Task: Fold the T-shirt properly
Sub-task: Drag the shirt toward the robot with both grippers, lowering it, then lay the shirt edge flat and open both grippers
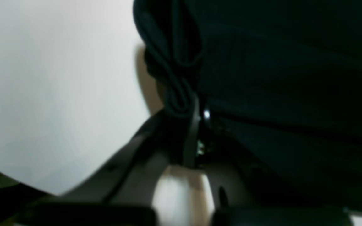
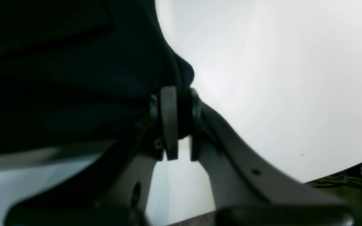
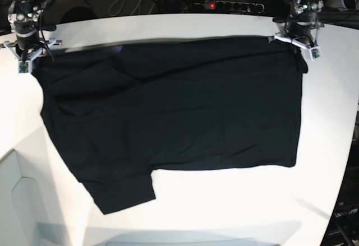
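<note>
- Two arms are up at the far edge of the white table (image 3: 331, 145), one at each far corner of the T-shirt (image 3: 168, 117), as I see it from the base camera.
- The T-shirt is black and lies spread over the middle of the table, mostly flat with soft creases. One short sleeve sticks out toward the near left in the base view.
- My left gripper (image 1: 187, 110), on the base view's right, has its jaws pinched together on a bunched fold of the T-shirt's edge; the cloth rises out of the jaws in a thick roll.
- My right gripper (image 2: 178, 103), on the base view's left, is clamped on the T-shirt too. Through its wrist camera I see black cloth squeezed between the two fingers (image 2: 168, 122), with only that wad keeping them apart.
- Both held corners sit slightly raised, and the far hem runs fairly straight between them.
- Behind the table I can make out cables and a power strip (image 3: 235, 5) with a red light.
</note>
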Controlling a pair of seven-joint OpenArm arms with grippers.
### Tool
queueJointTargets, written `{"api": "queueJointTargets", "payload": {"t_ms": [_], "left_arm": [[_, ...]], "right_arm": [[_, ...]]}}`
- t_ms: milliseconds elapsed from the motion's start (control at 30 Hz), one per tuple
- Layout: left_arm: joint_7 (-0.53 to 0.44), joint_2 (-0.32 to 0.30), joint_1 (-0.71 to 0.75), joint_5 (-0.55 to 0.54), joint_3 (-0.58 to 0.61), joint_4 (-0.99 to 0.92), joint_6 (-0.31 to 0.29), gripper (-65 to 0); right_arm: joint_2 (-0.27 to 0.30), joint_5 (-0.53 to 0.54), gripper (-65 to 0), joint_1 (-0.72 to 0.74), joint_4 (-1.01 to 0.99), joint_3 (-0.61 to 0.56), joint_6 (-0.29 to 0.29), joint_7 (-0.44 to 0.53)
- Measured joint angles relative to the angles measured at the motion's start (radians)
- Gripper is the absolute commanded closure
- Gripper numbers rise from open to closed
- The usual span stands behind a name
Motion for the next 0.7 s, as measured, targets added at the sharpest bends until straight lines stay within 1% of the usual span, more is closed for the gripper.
{"api": "queueJointTargets", "payload": {"t_ms": [200, 300, 433, 533, 600, 633, 700], "left_arm": [[0.001, 0.003, 0.019, 0.0, -0.006, 0.064, 0.0, 0.0], [0.015, 0.008, 0.019, -0.004, -0.051, 0.1, -0.003, 0.0], [0.016, 0.008, 0.017, -0.008, -0.082, 0.153, -0.004, 0.0], [0.02, 0.008, 0.0, -0.008, -0.093, 0.181, -0.008, 0.0], [0.029, 0.013, -0.045, -0.008, -0.094, 0.181, -0.008, 0.0], [0.04, 0.013, -0.069, -0.008, -0.094, 0.182, -0.009, 0.0], [0.095, 0.011, -0.115, -0.012, -0.094, 0.182, -0.013, 0.0]], "right_arm": [[0.0, -0.001, 0.0, 0.003, 0.013, 0.0, 0.0, -0.005], [0.001, -0.002, 0.0, 0.008, 0.055, 0.0, 0.0, -0.002], [0.003, -0.001, 0.0, 0.032, 0.101, 0.0, 0.0, -0.013], [0.003, 0.002, 0.0, 0.122, 0.116, 0.0, 0.0, -0.097], [0.019, 0.01, 0.0, 0.193, 0.119, -0.004, 0.0, -0.172], [0.032, 0.01, 0.0, 0.224, 0.121, -0.004, 0.001, -0.205], [0.042, 0.007, 0.0, 0.285, 0.122, -0.002, 0.0, -0.265]]}}
